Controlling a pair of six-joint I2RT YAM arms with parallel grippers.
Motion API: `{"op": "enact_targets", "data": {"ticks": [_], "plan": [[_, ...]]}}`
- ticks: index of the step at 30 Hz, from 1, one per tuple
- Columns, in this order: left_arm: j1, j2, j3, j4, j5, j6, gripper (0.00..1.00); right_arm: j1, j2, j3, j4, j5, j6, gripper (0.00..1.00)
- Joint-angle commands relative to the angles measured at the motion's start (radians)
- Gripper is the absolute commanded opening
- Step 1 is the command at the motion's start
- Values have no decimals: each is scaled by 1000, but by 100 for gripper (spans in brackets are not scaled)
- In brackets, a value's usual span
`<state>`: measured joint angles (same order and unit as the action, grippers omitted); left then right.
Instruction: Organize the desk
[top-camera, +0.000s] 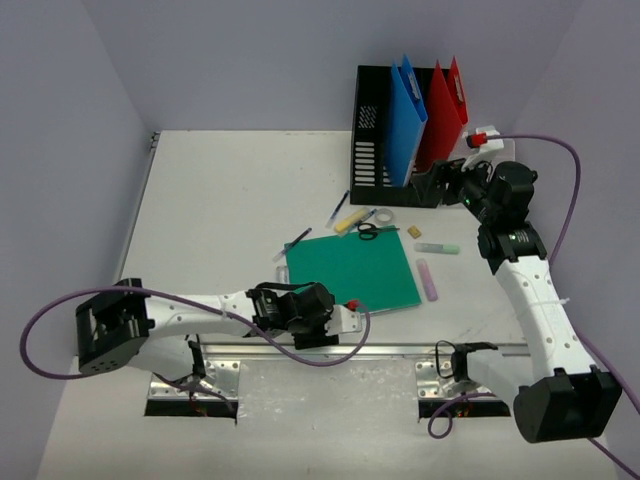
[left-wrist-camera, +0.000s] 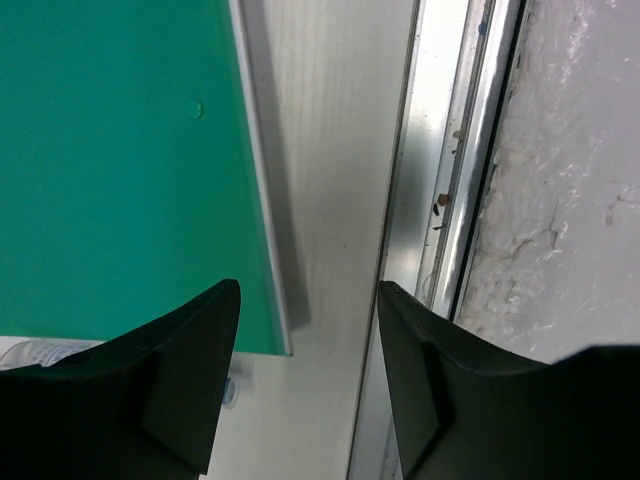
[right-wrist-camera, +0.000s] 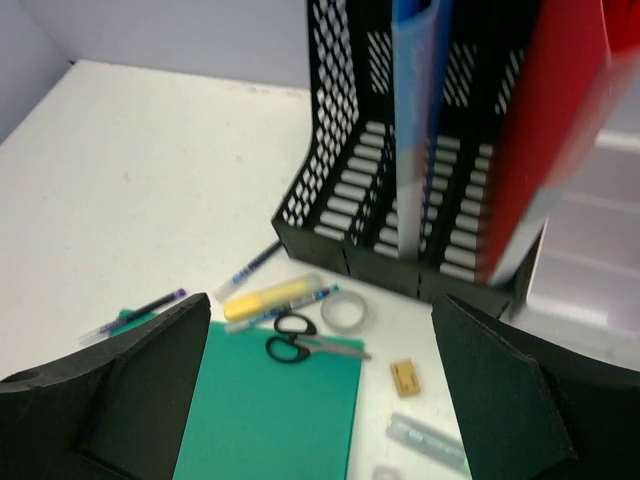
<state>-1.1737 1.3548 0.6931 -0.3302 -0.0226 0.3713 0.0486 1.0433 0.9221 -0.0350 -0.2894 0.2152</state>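
The white desk (top-camera: 220, 200) holds a green folder (top-camera: 352, 270) near its front metal rail (top-camera: 400, 350). My left gripper (top-camera: 345, 318) is open and empty, low over the folder's front left corner; its wrist view (left-wrist-camera: 308, 330) shows the folder's edge (left-wrist-camera: 110, 170) and the rail (left-wrist-camera: 450, 200). My right gripper (top-camera: 440, 185) is open and empty, raised in front of the black mesh file holder (top-camera: 375, 150). Its wrist view (right-wrist-camera: 320, 310) looks down on scissors (right-wrist-camera: 300, 340), a tape roll (right-wrist-camera: 345, 312), a yellow highlighter (right-wrist-camera: 265, 298) and the green folder (right-wrist-camera: 270, 420).
The file holder (right-wrist-camera: 340, 200) carries a blue folder (right-wrist-camera: 415, 130) and a red folder (right-wrist-camera: 545, 130); a clear box (right-wrist-camera: 590, 270) stands to its right. An eraser (top-camera: 416, 232), a green highlighter (top-camera: 437, 248), a purple highlighter (top-camera: 428, 280) and pens (top-camera: 338, 206) lie around the green folder.
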Motion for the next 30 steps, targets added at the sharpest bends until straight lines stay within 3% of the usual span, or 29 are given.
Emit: {"op": "enact_targets", "data": {"ticks": [1,12,21,24,27,30], "plan": [[-55,123,106,46,-69,-57,54,-44,-13,-50,-52,-13,90,92],[-60,315,205,96,-182,-102,40,-102,14,-86,-22,-54,119,91],[-60,377,195,131,-198,-81,33,-112,5,-117,-18,-66,125,89],[-60,383,184,160,-212,-74,22,-113,-3,-123,-31,-70,129,89],[-61,387,186,168,-237,-72,2,-116,-25,-131,-66,-71,150,89],[-60,392,190,167,-248,-71,0,-119,-53,-138,-130,-65,191,89]]}}
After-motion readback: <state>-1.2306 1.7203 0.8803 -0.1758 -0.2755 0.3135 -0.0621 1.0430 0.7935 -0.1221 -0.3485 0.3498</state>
